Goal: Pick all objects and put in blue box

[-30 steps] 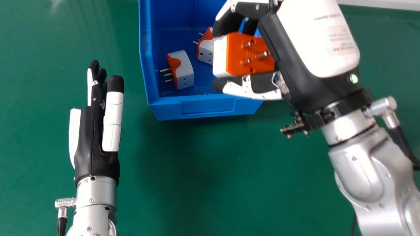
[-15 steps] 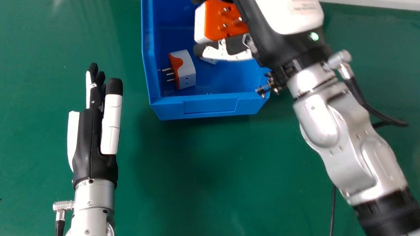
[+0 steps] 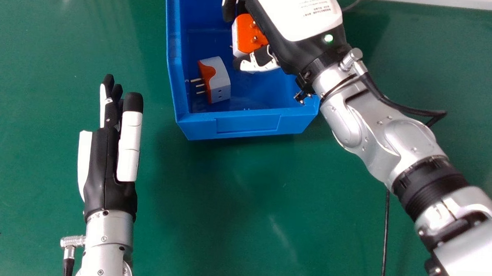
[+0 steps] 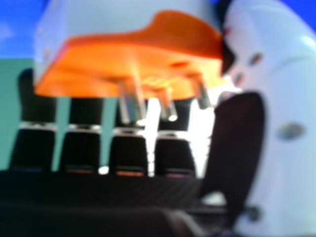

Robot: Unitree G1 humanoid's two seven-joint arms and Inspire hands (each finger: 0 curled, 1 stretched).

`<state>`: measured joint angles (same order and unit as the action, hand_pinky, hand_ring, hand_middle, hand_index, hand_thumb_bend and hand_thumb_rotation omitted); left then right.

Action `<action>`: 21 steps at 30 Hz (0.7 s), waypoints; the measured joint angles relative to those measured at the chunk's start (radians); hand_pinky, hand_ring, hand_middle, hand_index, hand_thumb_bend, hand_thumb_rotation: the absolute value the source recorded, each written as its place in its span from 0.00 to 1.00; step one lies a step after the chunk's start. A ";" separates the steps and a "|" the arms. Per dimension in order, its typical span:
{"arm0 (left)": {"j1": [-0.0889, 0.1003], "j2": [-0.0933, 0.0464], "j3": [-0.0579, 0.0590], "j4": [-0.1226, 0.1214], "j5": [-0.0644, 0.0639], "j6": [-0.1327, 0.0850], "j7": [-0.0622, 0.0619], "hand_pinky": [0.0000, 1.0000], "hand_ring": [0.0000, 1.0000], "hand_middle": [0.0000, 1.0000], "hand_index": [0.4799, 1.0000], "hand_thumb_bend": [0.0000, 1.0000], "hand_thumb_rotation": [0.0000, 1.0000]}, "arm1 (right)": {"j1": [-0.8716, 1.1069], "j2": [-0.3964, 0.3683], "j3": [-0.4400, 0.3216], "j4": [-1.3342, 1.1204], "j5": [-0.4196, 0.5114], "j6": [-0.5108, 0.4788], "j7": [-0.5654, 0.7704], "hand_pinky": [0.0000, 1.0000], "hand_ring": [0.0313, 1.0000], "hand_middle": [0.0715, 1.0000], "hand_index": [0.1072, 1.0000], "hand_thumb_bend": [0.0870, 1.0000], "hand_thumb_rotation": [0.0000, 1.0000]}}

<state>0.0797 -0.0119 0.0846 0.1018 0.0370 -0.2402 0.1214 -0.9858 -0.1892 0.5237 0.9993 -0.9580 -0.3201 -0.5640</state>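
Rt hand (image 3: 296, 15) & held adapter (image 3: 245, 37) farther left than a sec ago

Near left: lt hand (image 3: 103, 159), fingers straight. Farther: blue box (image 3: 246, 127); 2nd adapter (image 3: 220, 80) inside by left wall. Beyond: rt hand pinches held adapter btwn thumb & fingers, over box.

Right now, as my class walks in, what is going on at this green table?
The robot's right hand is holding an orange-and-white plug adapter between its fingers and thumb, over the inside of the blue box. It has not let go of it. A second adapter lies on the box floor near the left wall, its pins pointing left. The left hand is empty, fingers straight, to the left of the box.
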 measured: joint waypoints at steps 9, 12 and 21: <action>0.000 -0.002 -0.001 0.000 0.001 0.002 0.002 1.00 1.00 1.00 1.00 0.89 1.00 | -0.031 0.019 0.075 0.147 0.000 -0.015 -0.050 0.34 0.44 0.47 0.44 0.45 0.00; 0.000 -0.002 -0.001 0.000 0.002 0.002 0.008 1.00 1.00 1.00 1.00 0.89 1.00 | -0.032 0.020 0.089 0.149 -0.001 0.008 -0.050 0.34 0.44 0.47 0.45 0.45 0.00; -0.002 0.000 -0.001 0.000 0.001 0.002 0.006 1.00 1.00 1.00 1.00 0.89 1.00 | -0.044 0.017 0.159 0.087 -0.054 0.179 0.055 0.39 0.49 0.53 0.50 0.52 0.01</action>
<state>0.0778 -0.0122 0.0838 0.1020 0.0380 -0.2378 0.1277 -1.0296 -0.1721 0.6822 1.0867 -1.0120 -0.1407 -0.5090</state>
